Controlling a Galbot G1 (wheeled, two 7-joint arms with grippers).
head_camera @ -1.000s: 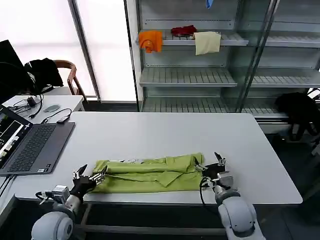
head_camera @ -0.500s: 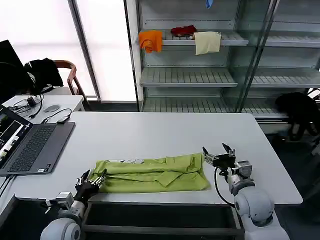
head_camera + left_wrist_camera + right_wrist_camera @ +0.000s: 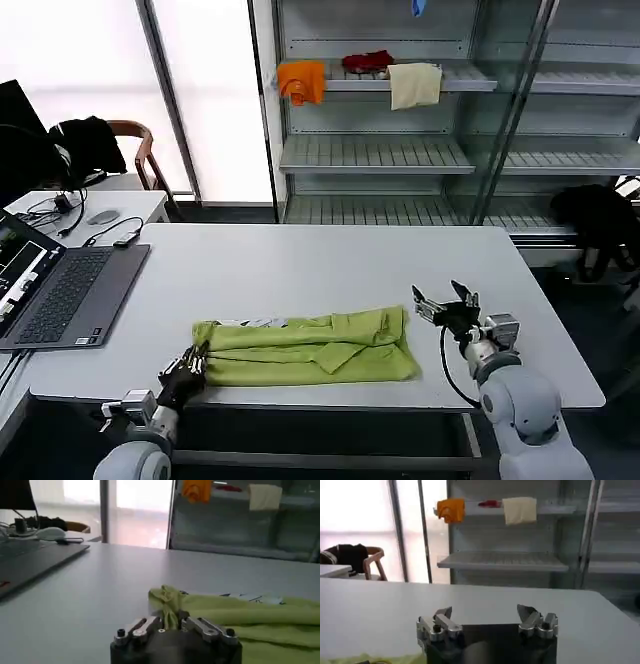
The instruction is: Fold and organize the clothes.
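Right gripper drawn further right since half second ago, now clear of T-shirt, fingers spread, empty. Left gripper pulled back toward near worktop edge, fingers pinching shirt's left end; cloth bunched between them in left wrist view. T-shirt lies folded into long band near front edge, right of laptop.
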